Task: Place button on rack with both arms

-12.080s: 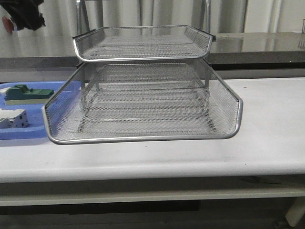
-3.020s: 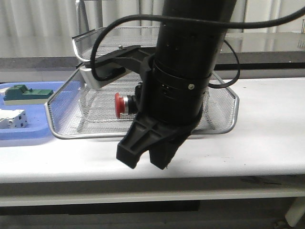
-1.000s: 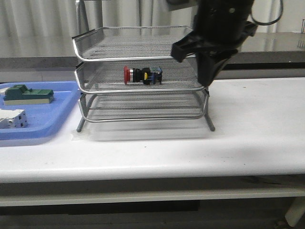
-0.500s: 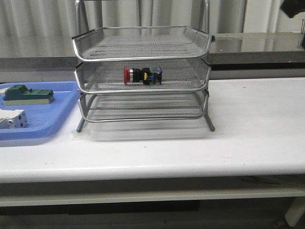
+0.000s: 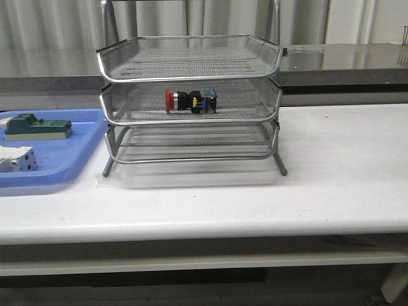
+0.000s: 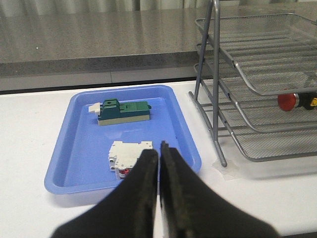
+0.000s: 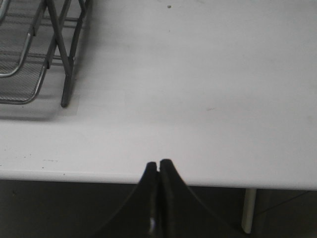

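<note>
Three mesh tiers make up the rack (image 5: 190,102), which stands on the white table (image 5: 344,166). The button (image 5: 190,101) lies on its side in the middle tier, red cap toward 9 o'clock and black body toward 3 o'clock in the front view. All three trays sit flush in the frame, so the button is enclosed by the tier's raised rim and is unlikely to roll out.

Neither arm appears in the front view. The left gripper (image 6: 159,151) hangs above the near edge of the blue tray (image 6: 74,148), fingers pressed together with nothing between them. The green-and-beige block (image 6: 125,110) and the white block (image 6: 130,154) lie in that tray, apart from each other. The rack stands just beside the tray at 3 o'clock.

The right gripper (image 7: 158,164) hangs over the table's front edge, well clear of the rack's leg, fingers likewise closed and empty.

Judgement: placement appears complete; both arms are clear of the rack.
</note>
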`<state>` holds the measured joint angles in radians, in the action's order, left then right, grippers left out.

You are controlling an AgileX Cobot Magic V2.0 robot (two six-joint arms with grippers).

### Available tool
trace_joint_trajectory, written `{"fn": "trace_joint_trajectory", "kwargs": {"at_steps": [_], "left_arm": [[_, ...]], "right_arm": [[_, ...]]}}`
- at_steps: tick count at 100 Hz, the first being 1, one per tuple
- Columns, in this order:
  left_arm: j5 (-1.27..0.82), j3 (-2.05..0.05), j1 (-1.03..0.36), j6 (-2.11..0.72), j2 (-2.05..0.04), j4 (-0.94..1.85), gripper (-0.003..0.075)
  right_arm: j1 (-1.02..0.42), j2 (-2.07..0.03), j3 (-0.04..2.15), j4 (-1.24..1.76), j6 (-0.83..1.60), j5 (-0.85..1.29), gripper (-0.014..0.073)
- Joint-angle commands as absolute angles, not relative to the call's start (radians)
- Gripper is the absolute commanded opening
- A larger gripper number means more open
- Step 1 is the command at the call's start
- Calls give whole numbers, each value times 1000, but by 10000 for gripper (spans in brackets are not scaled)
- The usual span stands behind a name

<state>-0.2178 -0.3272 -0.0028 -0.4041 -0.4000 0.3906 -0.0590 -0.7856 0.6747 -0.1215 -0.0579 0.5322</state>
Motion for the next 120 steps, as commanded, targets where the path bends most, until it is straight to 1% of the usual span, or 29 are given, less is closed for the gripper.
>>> {"fn": "trace_joint_trajectory", "kwargs": {"at_steps": [1,20,36,120], "left_arm": [[-141,-353,-3,-394,-407,406,4],[-141,-353,-3,-394,-407,406,4],[-141,-353,-3,-394,-407,406,4],[-141,-353,-3,-394,-407,406,4]], "right_arm": [[-54,-691,649,-129,-62,437,-60],[-54,-508,570,-129,-62,422,-60],[-54,-427,563,-129,-62,448,-60],[-54,-414,549,-129,-62,440,-60]]}}
